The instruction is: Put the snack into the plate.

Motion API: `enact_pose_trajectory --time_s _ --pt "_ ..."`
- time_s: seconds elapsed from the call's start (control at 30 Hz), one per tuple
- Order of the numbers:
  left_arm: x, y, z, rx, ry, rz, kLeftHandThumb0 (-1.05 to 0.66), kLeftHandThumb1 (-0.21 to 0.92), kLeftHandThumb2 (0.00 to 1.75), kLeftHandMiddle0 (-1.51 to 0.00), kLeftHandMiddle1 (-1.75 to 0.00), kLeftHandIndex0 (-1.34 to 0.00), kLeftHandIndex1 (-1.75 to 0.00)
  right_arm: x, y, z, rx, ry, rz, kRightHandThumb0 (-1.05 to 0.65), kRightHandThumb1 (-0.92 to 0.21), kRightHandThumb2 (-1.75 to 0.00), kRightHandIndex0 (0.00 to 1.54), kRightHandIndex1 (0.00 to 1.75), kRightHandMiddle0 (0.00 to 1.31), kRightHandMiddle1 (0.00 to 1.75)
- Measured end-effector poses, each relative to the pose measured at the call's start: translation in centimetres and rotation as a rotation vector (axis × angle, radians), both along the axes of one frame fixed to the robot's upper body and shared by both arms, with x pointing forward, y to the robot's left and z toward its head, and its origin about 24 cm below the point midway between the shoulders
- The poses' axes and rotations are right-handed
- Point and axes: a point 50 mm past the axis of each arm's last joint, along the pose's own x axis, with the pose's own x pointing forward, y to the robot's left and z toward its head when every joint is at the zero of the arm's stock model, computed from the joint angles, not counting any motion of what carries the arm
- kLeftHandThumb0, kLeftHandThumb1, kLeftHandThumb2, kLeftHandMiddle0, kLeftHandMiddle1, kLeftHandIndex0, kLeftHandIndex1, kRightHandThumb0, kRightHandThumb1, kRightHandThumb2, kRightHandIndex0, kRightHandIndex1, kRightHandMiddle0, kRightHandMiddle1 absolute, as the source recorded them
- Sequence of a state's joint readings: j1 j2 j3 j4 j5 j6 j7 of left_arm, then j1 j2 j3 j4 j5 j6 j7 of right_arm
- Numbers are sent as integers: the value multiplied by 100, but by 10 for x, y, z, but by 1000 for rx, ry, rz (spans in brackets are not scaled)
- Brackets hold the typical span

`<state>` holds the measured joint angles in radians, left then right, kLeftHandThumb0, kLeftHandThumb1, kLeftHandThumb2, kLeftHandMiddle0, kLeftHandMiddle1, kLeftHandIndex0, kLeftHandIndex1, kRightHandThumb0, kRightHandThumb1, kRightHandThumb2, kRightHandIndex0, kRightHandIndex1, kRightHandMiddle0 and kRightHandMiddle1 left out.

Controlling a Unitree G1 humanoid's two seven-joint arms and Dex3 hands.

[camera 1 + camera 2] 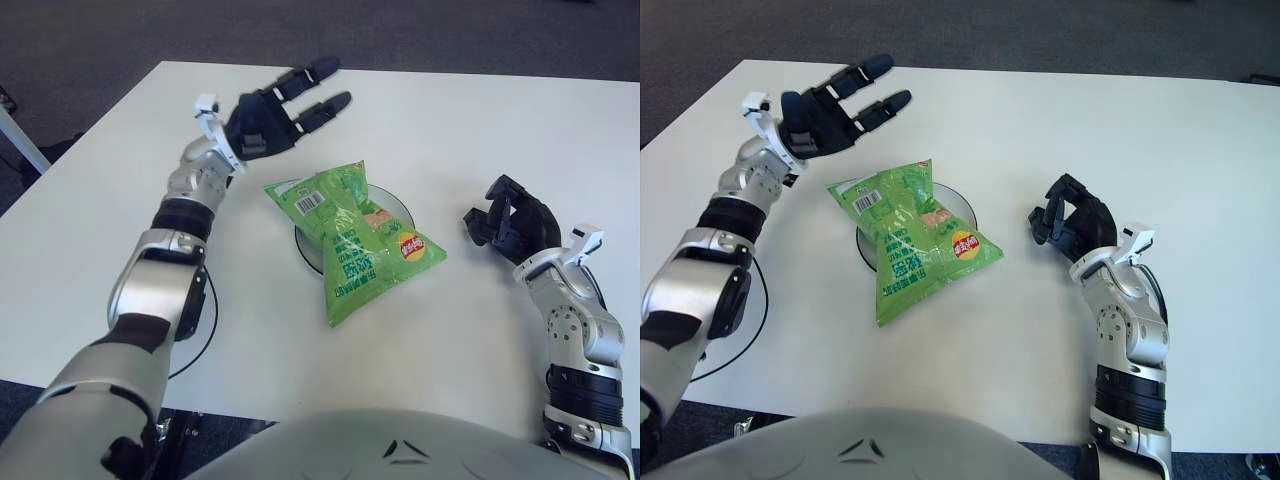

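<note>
A green snack bag [352, 240] lies across a small white plate [390, 204] with a dark rim in the middle of the white table; its lower end hangs over the plate's near edge onto the table. My left hand [290, 105] is raised above the table, behind and left of the bag, fingers spread and holding nothing. My right hand [510, 222] shows to the right of the plate, apart from the bag, fingers curled and holding nothing.
The white table [480, 130] stretches around the plate. A thin black cable [205, 330] loops on the table by my left forearm. Dark carpet lies beyond the far table edge.
</note>
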<state>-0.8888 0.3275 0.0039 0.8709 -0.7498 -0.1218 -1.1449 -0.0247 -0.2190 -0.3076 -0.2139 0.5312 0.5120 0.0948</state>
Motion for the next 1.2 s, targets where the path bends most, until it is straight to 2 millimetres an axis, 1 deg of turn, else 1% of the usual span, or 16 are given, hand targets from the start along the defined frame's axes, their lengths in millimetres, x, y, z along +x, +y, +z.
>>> enact_pose_trajectory --time_s 0.07,0.1,0.17,0.2,0.23,0.33,0.4,0.43,0.47,0.53,0.57,0.63,0.7,0.87,1.03,1.2 --pt "3 2 1 -27 11 82 -101 92 77 -20 -53 0 -66 0 0 0 0 1 0 -50 -28 -136 127 175 64 175" --pt "4 2 1 -42 16 108 -99 92 73 -22 -65 0 -80 0 0 0 0 1 -1 -50 -28 -136 127 175 64 175" --pt "5 2 0 -68 22 180 -98 92 69 -24 -75 0 -92 0 -1 0 0 2 -4 -50 -28 -136 127 175 64 175" --pt "5 3 0 -85 27 218 -96 92 66 -26 -85 0 -107 0 -1 0 0 2 -4 -50 -28 -136 127 175 64 175" --pt "5 3 -1 -96 27 258 -93 92 63 -30 -96 -3 -119 0 -1 0 0 2 -3 -50 -28 -136 127 175 64 175" --pt "4 3 -5 -101 35 371 -90 92 58 -35 -113 -9 -134 0 0 0 1 3 -2 -50 -28 -136 127 175 64 175" --pt "4 2 -7 -95 49 428 -80 84 65 -44 -137 -26 -151 0 0 0 2 4 -1 -50 -28 -136 127 175 64 175" --pt "4 2 -9 -93 59 454 -73 77 73 -48 -143 -30 -156 0 0 0 2 5 -1 -50 -28 -136 127 175 64 175" --pt "4 3 -10 -91 68 477 -62 67 86 -54 -153 -36 -163 0 0 0 2 5 -1 -50 -28 -136 128 175 64 175" --pt "5 4 -12 -93 86 525 -52 54 103 -65 -166 -45 -170 0 0 0 2 5 -1 -50 -28 -136 128 175 64 175" --pt "5 5 -13 -94 92 548 -50 52 106 -67 -168 -46 -171 0 0 0 2 5 -1 -50 -28 -136 128 175 64 175" --pt "5 7 -14 -96 101 588 -48 45 115 -79 -172 -51 -173 0 0 0 2 6 -1 -50 -28 -136 128 175 64 175" --pt "5 8 -14 -86 106 646 -47 41 120 -86 -173 -54 -174 0 0 -1 2 6 -1 -50 -28 -136 128 175 64 175" --pt "5 12 -20 -41 127 748 -47 38 124 -99 -174 -57 -174 0 0 0 3 5 -1 -50 -28 -136 128 175 64 175" --pt "3 18 -41 -6 203 785 -46 38 124 -108 -175 -56 -175 0 0 0 9 4 -9 -50 -28 -136 128 175 64 175" --pt "-1 29 -70 38 309 824 -46 37 125 -116 -175 -57 -175 0 -1 0 20 5 -27 -50 -28 -136 128 175 64 175"
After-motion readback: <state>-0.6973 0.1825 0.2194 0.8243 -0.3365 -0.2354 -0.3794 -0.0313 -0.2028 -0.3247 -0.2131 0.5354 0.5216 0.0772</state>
